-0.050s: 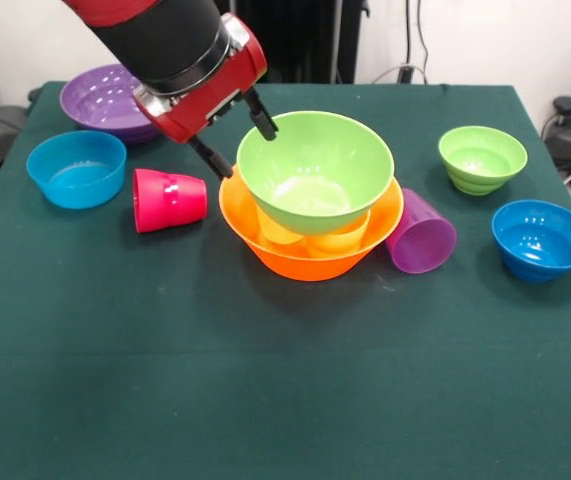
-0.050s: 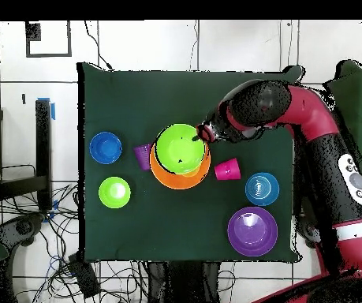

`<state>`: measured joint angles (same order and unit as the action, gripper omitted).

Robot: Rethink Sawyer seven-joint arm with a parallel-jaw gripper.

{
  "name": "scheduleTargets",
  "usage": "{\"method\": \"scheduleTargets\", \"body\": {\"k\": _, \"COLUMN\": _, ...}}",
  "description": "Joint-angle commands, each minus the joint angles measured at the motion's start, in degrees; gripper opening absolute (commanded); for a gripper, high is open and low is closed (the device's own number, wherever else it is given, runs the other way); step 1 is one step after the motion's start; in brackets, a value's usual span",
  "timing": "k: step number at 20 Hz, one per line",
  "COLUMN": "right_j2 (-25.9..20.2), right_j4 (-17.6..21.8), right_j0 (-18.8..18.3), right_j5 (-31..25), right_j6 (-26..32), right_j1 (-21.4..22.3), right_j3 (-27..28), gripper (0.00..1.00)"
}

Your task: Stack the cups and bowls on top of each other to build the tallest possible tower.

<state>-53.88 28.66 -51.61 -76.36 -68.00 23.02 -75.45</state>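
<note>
Front view shows the tower mid-table, upright: large green bowl tilted atop yellow cups inside the orange bowl. The arm slants down from upper left; its gripper is spread open, holding nothing, beside the green bowl's rim.

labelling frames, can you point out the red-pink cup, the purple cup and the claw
red-pink cup (image 1: 169,200), front view, on its ribbed side wall
purple cup (image 1: 422,237), front view, on its open mouth
claw (image 1: 240,142), front view, midway between its two black fingertips
</note>
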Motion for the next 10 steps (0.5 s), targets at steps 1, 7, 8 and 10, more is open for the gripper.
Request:
{"method": "scheduleTargets", "body": {"k": 1, "right_j2": 2.2, "right_j4": 2.6, "right_j0": 3.8, "right_j5": 0.6, "right_j6": 7.8, "right_j1": 0.8, "right_j3": 1.3, "gripper": 1.00}}
{"method": "scheduleTargets", "body": {"k": 7, "right_j2": 2.9, "right_j4": 6.1, "right_j0": 5.8, "right_j5": -0.7, "right_j6": 12.0, "right_j1": 1.8, "right_j3": 5.8, "gripper": 1.00}}
{"method": "scheduleTargets", "body": {"k": 8, "right_j2": 3.0, "right_j4": 6.1, "right_j0": 6.4, "right_j5": -1.4, "right_j6": 12.1, "right_j1": 1.6, "right_j3": 6.9, "gripper": 1.00}}
{"method": "scheduleTargets", "body": {"k": 10, "right_j2": 3.5, "right_j4": 7.1, "right_j0": 8.8, "right_j5": -5.1, "right_j6": 13.4, "right_j1": 0.5, "right_j3": 12.7, "gripper": 1.00}}
